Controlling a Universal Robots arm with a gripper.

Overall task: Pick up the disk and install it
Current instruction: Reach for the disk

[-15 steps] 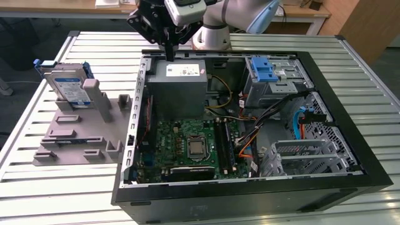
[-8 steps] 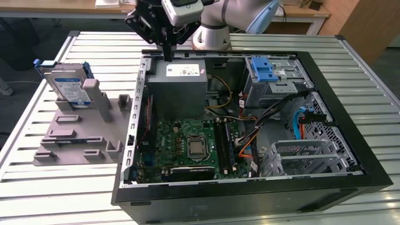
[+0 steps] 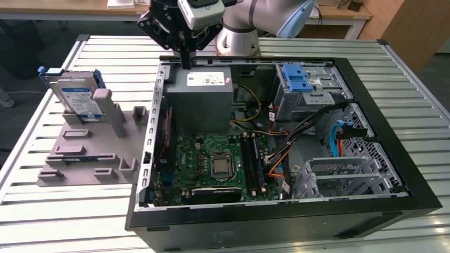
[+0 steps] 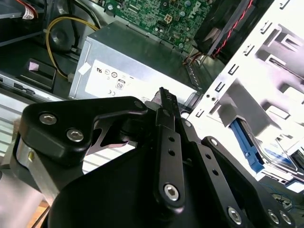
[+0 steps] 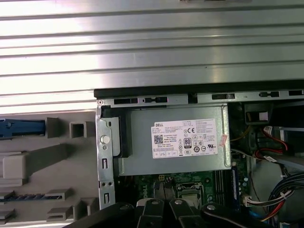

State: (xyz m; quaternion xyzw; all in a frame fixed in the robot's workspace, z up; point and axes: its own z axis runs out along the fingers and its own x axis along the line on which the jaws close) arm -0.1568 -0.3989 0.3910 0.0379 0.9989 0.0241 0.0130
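Your gripper [image 3: 186, 62] hung over the far edge of the open computer case [image 3: 281, 232]. Its fingers were pressed together with nothing between them, and in the exterior view they read as 1 dark bar pointing straight down. The tip sat at the case rim, beside the far end of the grey metal box [image 3: 200, 105]. I could not tell whether it touched the rim. In the first wrist view the 2 fingers [image 5: 152, 211] lay side by side, and the box with its white sticker [image 5: 185, 137] sat beneath the camera.

The disk [image 3: 76, 97] stood clear of your grip. It was upright on its edge in the grey fixture [image 3: 91, 158], at the exterior view's left, outside the case and well apart from the gripper. Its white-and-blue label faced the exterior camera, and the blue carrier showed at its upper corners. A grey post [image 3: 105, 108] of the fixture stood just in front of it, on the side toward the case.

Inside the case you had the green motherboard [image 3: 211, 158] on the near side of the metal box. The blue ribbed latch piece [image 3: 296, 79] sat on the drive cage toward the exterior view's right, and loose cables [image 3: 309, 126] ran below it. Case and fixture both rested on the slatted metal table [image 3: 70, 211].
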